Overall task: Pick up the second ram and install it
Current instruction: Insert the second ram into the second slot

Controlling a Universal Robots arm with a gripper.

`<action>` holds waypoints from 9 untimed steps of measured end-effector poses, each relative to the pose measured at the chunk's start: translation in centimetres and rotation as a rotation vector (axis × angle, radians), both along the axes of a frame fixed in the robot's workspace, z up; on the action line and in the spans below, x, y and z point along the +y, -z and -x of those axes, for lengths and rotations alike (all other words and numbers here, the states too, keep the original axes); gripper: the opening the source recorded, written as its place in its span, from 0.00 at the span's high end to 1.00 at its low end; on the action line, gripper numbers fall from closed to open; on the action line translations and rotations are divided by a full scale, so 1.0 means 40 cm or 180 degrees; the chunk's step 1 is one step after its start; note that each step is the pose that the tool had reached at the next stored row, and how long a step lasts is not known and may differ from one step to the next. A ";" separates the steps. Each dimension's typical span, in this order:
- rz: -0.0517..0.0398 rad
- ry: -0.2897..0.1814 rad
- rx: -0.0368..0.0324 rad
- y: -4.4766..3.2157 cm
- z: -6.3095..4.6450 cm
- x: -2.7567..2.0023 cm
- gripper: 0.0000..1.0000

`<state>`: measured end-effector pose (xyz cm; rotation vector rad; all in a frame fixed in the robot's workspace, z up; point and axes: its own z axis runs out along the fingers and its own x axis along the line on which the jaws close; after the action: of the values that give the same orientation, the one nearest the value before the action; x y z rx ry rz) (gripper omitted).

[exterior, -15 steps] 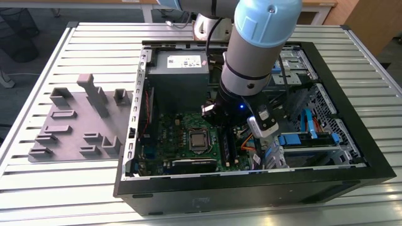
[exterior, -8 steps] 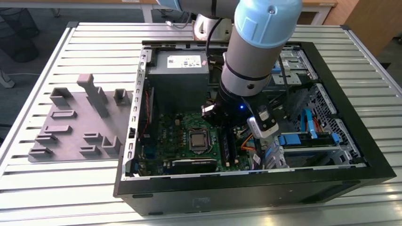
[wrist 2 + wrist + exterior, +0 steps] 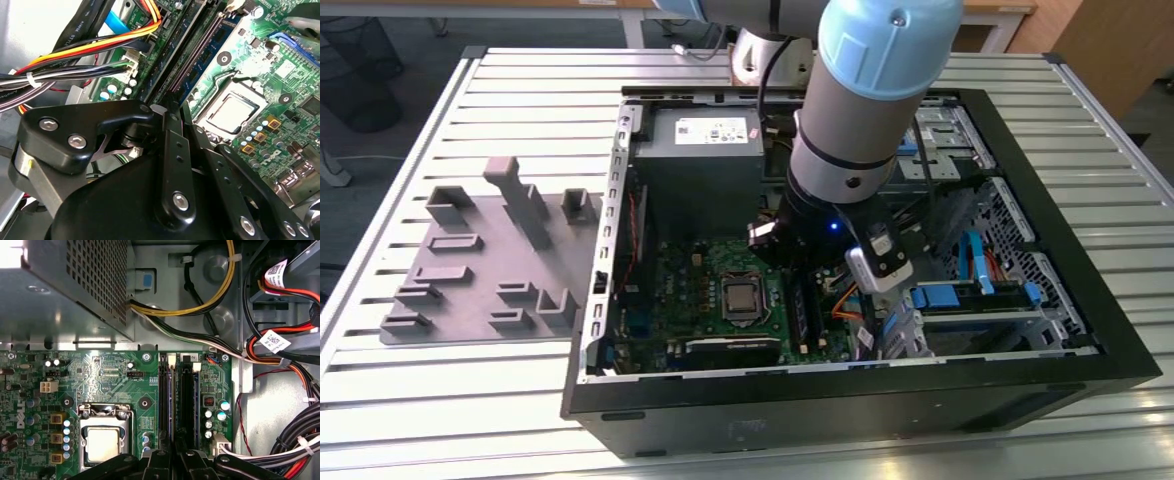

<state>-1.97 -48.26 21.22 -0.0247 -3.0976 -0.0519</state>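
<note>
Second ram [image 3: 172, 395] edge-on in slot [image 3: 188, 400], end hidden | hand [image 3: 175, 452] open/closed: nearly closed

No print reads clearly on the power supply's label [image 3: 712, 130] or the cable tags [image 3: 274, 341].

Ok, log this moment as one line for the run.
site: inside computer case | pincer: low over motherboard memory slots | memory stick: upright in slot | grip: nearly closed
</note>
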 end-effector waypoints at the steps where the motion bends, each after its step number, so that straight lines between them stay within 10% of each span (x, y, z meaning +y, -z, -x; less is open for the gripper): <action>1: 0.0001 0.0005 0.0000 0.000 0.000 0.000 0.86; 9: 0.0001 0.0028 0.0000 0.002 0.000 -0.001 0.86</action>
<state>-1.96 -48.29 21.14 -0.0381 -3.0975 -0.0516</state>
